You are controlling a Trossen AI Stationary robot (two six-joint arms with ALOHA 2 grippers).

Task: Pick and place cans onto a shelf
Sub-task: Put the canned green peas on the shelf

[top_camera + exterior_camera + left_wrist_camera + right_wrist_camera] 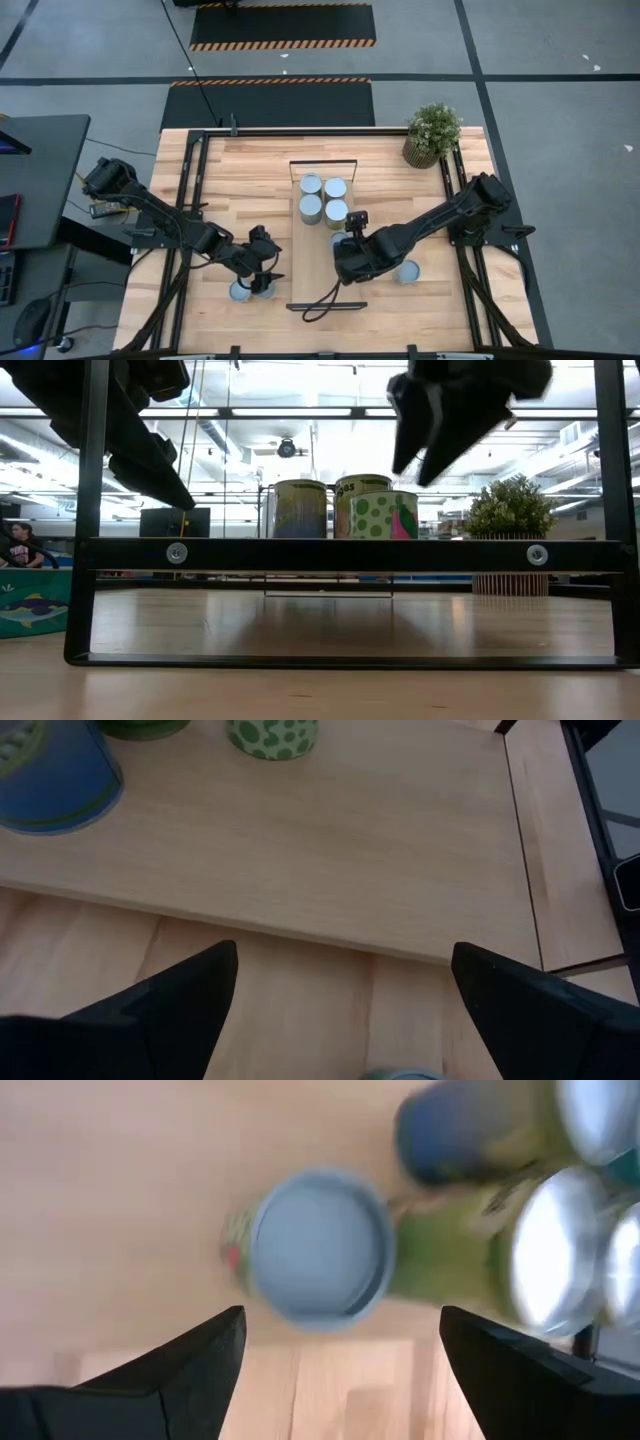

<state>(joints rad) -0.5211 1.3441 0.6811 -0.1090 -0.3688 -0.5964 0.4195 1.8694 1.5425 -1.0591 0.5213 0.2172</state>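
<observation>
Cans (323,198) stood in a tight group of four on the shelf (322,268), a fifth just behind the right gripper (345,262), whose jaws were apart and empty over the shelf. Two cans (250,290) sat on the table (240,165) under the left gripper (266,275), jaws apart. One can (407,271) stood right of the shelf.

Two dark jointed arms, black cable seemingly trailing the right one.

I see open board on the shelf (322,280) near me; four cans (323,199) crowd its far end, a fifth (318,1247) just ahead of them.
</observation>
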